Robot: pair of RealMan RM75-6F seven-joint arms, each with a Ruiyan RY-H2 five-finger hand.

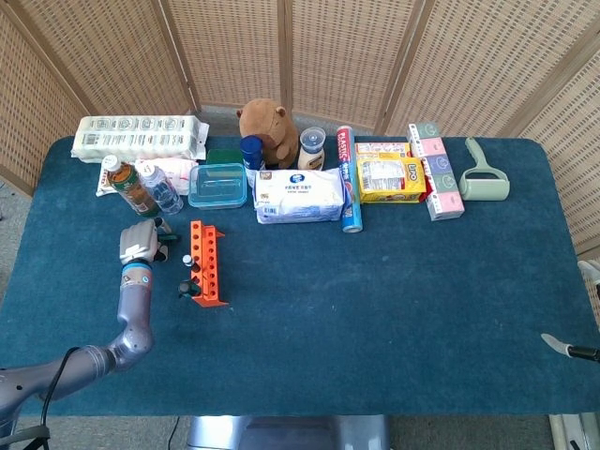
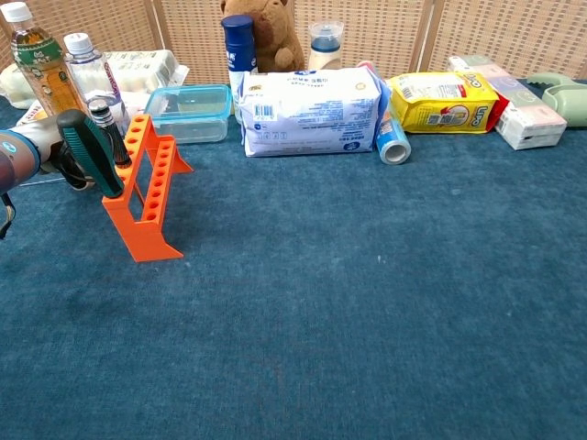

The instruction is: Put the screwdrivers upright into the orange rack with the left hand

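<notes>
Two screwdrivers stand at the orange rack (image 2: 147, 188), which sits on the blue table (image 1: 375, 300) left of centre: a green-handled screwdriver (image 2: 90, 152) leaning at the rack's left side, and a smaller black-handled screwdriver (image 2: 108, 131) just behind it. In the head view the rack (image 1: 206, 263) lies lengthwise, with both handles seen as dark spots on its left edge. The left hand (image 1: 141, 243) rests near the table surface just left of the rack's far end, close to a green-handled tool (image 1: 167, 238) lying beside its fingers; whether the fingers grasp that tool cannot be told, since the chest view shows only the wrist and part of the hand (image 2: 46, 151) behind the green handle. The right hand (image 1: 589, 281) appears only as a sliver at the right border, and its fingers are spread open. Behind the rack stand two bottles (image 2: 55, 60), a clear lidded container (image 2: 191, 112), a white tissue pack (image 2: 310, 110) and a yellow packet (image 2: 438, 101).
</notes>
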